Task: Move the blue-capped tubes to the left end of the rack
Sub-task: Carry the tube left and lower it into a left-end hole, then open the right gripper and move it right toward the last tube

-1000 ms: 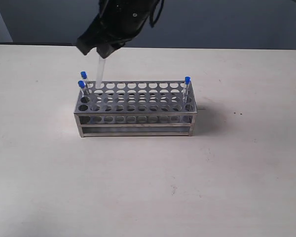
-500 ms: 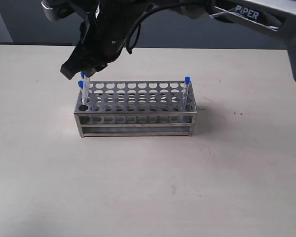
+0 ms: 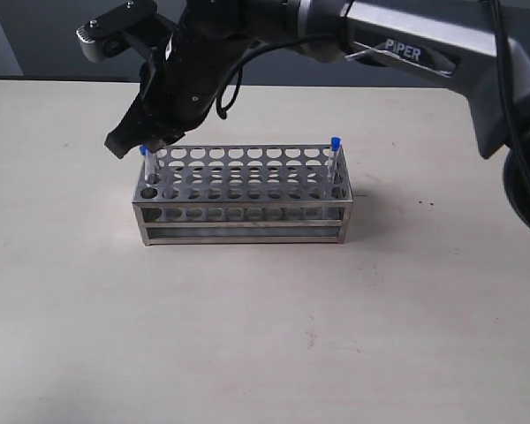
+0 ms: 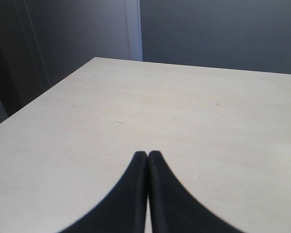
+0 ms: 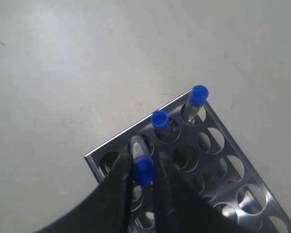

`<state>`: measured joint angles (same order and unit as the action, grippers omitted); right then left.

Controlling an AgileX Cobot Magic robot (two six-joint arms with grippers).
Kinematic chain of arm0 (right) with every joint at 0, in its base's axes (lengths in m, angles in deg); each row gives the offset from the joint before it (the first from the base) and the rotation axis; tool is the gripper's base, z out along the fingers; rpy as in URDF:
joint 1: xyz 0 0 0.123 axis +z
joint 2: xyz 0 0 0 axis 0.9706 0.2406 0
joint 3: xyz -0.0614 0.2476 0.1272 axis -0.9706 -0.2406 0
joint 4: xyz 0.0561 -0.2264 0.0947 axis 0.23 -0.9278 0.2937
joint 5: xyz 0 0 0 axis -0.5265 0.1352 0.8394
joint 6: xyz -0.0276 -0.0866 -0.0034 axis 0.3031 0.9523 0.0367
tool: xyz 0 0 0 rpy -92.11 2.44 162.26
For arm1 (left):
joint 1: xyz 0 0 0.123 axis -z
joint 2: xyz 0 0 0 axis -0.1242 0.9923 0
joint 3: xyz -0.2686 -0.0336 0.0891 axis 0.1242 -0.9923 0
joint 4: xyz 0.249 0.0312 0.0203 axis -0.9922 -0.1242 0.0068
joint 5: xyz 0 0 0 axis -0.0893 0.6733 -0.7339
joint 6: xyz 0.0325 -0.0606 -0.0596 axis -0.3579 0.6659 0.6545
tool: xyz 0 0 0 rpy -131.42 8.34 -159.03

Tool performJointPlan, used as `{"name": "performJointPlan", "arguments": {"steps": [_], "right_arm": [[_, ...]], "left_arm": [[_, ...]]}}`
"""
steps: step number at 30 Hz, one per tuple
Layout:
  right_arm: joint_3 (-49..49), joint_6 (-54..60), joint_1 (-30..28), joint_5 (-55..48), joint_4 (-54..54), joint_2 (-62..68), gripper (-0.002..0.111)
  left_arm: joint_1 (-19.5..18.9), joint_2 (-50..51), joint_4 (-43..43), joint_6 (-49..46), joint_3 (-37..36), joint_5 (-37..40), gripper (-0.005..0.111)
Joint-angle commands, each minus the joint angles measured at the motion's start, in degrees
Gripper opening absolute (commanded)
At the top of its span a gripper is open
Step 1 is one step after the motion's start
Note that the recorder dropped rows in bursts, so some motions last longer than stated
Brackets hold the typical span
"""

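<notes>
The steel rack [image 3: 243, 212] stands mid-table. My right gripper [image 3: 147, 141] has reached across to the rack's left end. In the right wrist view this gripper [image 5: 144, 155] is shut on the cap of a blue-capped tube [image 5: 143, 171] whose body stands in a hole of the end column. Two more blue-capped tubes [image 5: 159, 118] [image 5: 200, 92] stand in the neighbouring end holes of the rack [image 5: 136, 128]. One blue cap [image 3: 144, 150] shows beside the gripper, and another tube [image 3: 334, 159] stands at the rack's right end. My left gripper [image 4: 148, 154] is shut and holds nothing.
The right arm's long grey link [image 3: 406, 44] stretches from the upper right across the back of the table. Bare pale tabletop [image 3: 265, 336] lies around the rack. The left wrist view shows only tabletop [image 4: 184, 107] and a dark wall beyond its edge.
The right gripper has come down and moved left with the tube, lowering it into a hole at the rack's left end. The other tubes and the rack stayed put.
</notes>
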<state>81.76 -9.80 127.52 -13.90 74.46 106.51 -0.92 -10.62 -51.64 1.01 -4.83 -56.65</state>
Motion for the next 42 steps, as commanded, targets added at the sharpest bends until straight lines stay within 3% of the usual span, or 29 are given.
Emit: {"name": "performJointPlan", "arguments": {"steps": [1,9,20,27,32,37,42], "right_arm": [[0.1,0.4,0.0,2.9,0.7,0.9,-0.001],[0.1,0.5,0.0,7.8,4.9,2.8,-0.001],[0.1,1.7,0.0,4.5,4.9,3.8,0.0],[0.1,1.6,0.0,2.6,4.2,3.8,0.034],[0.1,1.6,0.0,0.0,3.3,2.6,0.04],[0.1,-2.5,0.0,-4.4,-3.0,-0.6,0.04],[0.1,-13.6,-0.1,-9.4,-19.9,-4.5,0.04]], "left_arm": [[0.3,0.2,0.3,0.1,-0.2,-0.6,0.0],[0.3,0.2,0.3,0.1,-0.2,-0.6,0.0],[0.3,0.2,0.3,0.1,-0.2,-0.6,0.0],[0.3,0.2,0.3,0.1,-0.2,-0.6,0.0],[0.3,0.2,0.3,0.1,-0.2,-0.6,0.0],[0.3,0.2,0.3,0.1,-0.2,-0.6,0.0],[0.3,0.2,0.3,0.1,-0.2,-0.6,0.0]]}}
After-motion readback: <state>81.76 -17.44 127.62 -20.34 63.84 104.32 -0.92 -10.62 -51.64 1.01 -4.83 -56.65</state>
